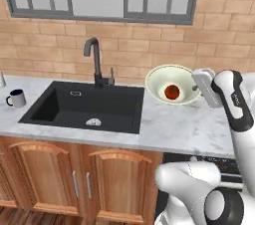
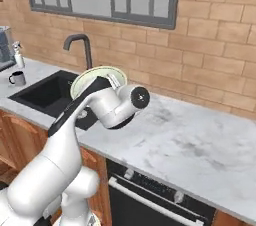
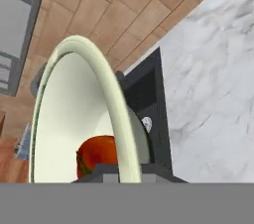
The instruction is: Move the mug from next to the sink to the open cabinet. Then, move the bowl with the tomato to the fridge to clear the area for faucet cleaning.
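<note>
My gripper [image 1: 195, 87] is shut on the right rim of the cream-white bowl [image 1: 162, 77], holding it tilted in the air above the counter, right of the sink [image 1: 60, 100]. The red-orange tomato [image 1: 172, 91] rests low inside the bowl. In the hand view the bowl's rim [image 3: 101, 74] runs down between my fingertips, with the tomato [image 3: 96, 154] beside it. The grey-white mug [image 1: 16, 98] with its dark rim stands on the marble left of the sink. Behind the basin rises the black faucet [image 1: 94, 58]. The open cabinet and the fridge are out of view.
A small white bottle [image 2: 19, 55] stands behind the mug [image 2: 17, 78] near the brick wall. White marble counter [image 2: 190, 145] stretches to the right of the sink [image 2: 42, 92], above a dark oven front [image 2: 155, 195]. Wooden cabinet doors [image 1: 50, 179] sit below the sink.
</note>
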### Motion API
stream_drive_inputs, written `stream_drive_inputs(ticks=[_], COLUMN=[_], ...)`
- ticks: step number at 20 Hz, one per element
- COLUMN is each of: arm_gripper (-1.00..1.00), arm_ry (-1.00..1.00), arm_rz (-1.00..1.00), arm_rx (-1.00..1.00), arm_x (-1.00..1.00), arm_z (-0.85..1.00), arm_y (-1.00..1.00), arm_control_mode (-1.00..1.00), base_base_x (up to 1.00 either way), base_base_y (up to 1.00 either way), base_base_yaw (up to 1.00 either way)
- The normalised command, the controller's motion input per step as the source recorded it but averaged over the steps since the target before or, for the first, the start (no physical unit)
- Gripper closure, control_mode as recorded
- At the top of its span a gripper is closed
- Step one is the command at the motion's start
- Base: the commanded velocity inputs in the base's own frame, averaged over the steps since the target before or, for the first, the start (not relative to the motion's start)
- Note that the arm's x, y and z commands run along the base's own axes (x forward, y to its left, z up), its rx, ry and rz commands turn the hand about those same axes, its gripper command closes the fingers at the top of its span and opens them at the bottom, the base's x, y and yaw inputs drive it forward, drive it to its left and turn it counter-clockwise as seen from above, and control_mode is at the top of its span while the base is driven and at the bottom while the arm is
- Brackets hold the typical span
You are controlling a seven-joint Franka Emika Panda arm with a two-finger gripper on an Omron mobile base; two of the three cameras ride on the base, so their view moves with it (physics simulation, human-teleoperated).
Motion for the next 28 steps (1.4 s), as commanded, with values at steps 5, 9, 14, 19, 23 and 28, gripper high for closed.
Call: stream_drive_inputs(ticks=[5,9,14,19,23,28], arm_gripper=[1.00,1.00,1.00,1.00,1.00,1.00], arm_ry=[0.00,0.00,0.00,0.00,0.00,0.00], arm_rz=[0.00,0.00,0.00,0.00,0.00,0.00], arm_rx=[0.00,0.00,0.00,0.00,0.00,0.00], arm_x=[0.00,0.00,0.00,0.00,0.00,0.00], arm_z=[0.00,0.00,0.00,0.00,0.00,0.00], arm_y=[0.00,0.00,0.00,0.00,0.00,0.00], arm_control_mode=[1.00,1.00,1.00,1.00,1.00,1.00], base_base_x=[0.00,-0.03,-0.05,0.00,-0.02,-0.01], base_base_y=[0.12,0.16,0.20,0.25,0.18,0.05], base_base_yaw=[0.93,0.93,0.89,0.82,0.89,0.97])
